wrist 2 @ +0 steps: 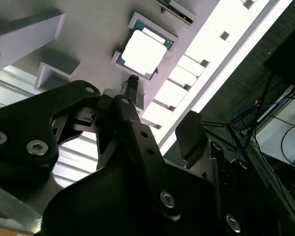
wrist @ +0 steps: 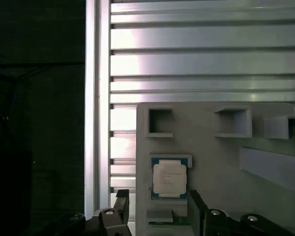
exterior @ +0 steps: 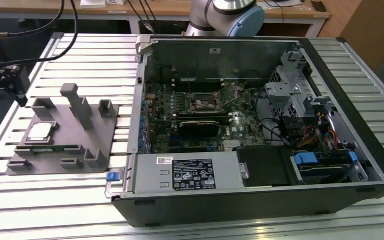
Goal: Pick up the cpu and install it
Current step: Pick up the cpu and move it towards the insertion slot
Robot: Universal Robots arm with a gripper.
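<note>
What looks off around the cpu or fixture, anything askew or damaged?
Nothing stands out. The cpu lies flat and square in its recess on the grey fixture, with no visible damage. In the first wrist view the gripper is open and still off to one side of the cpu, not touching it.

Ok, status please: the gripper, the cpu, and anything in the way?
Gripper open, fingers empty, hovering near the cpu. The cpu lies flat in its recess on the grey fixture, untouched. Nothing seen between fingers and cpu.
</note>
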